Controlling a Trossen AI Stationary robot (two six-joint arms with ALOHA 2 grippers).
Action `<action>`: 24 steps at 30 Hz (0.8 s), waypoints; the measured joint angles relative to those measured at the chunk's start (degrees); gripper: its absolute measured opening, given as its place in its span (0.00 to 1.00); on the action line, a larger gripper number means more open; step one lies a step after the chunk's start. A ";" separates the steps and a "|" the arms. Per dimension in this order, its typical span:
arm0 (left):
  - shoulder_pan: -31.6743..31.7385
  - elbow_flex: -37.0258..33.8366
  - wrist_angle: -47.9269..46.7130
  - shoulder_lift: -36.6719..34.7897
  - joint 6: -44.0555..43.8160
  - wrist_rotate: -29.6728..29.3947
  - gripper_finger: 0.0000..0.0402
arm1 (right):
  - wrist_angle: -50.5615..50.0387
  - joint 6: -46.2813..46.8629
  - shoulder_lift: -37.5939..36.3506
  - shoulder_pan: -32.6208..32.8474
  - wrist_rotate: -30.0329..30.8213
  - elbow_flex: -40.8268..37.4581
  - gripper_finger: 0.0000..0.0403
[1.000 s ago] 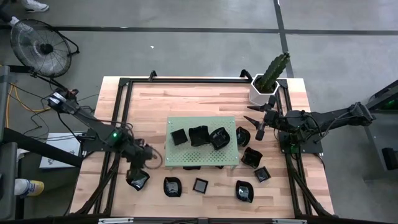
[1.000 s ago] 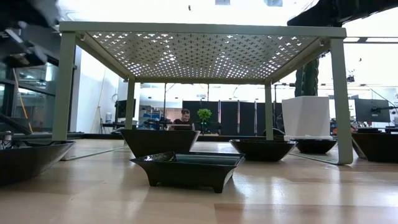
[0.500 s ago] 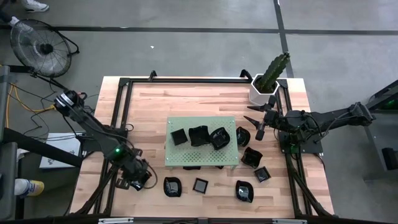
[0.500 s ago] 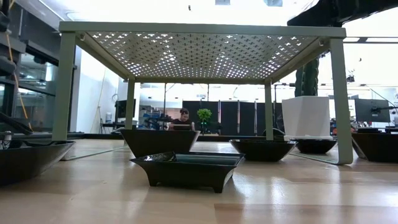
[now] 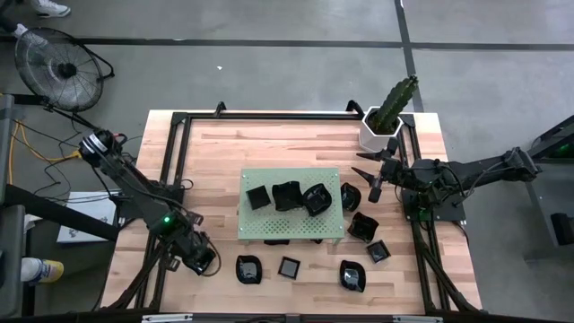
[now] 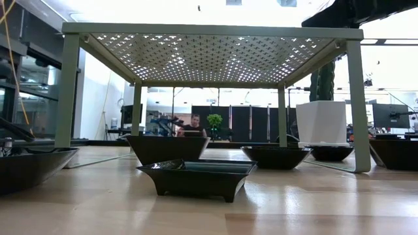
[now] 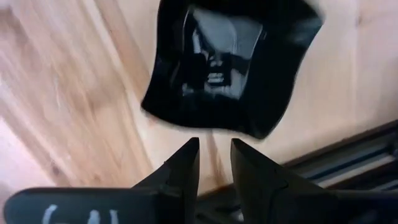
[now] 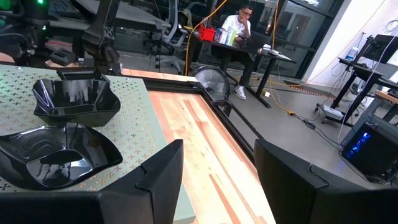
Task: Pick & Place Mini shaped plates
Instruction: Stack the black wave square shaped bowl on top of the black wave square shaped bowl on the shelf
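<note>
The left arm is swinging back toward the front left corner of the table: its elbow, which was farther out to the left of the table a second ago, is now slightly nearer to it, and the left gripper is sitting closer to the front edge than before. The square black dish that was lying in plain sight under that gripper a second ago is now mostly hidden beneath it from above, while the wrist camera is showing the dish resting on the wood just beyond the narrowly parted fingers, not between them. In the low view, the dark arm parts at the upper left are gone.
</note>
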 joint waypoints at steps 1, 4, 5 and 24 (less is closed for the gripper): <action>-0.63 0.00 -0.93 0.00 -0.15 -0.02 0.22 | 0.00 0.00 0.00 0.02 0.00 0.02 0.48; -2.16 0.00 -2.45 0.00 -1.92 -1.65 0.22 | 0.00 0.00 0.00 0.00 0.01 0.02 0.48; -2.58 0.00 -2.41 0.00 -2.76 -2.66 0.22 | 0.00 -0.02 0.00 0.02 0.01 0.00 0.48; -3.35 0.00 0.39 -0.02 -41.72 -9.60 0.27 | 0.00 -0.01 -0.02 0.01 0.01 0.01 0.48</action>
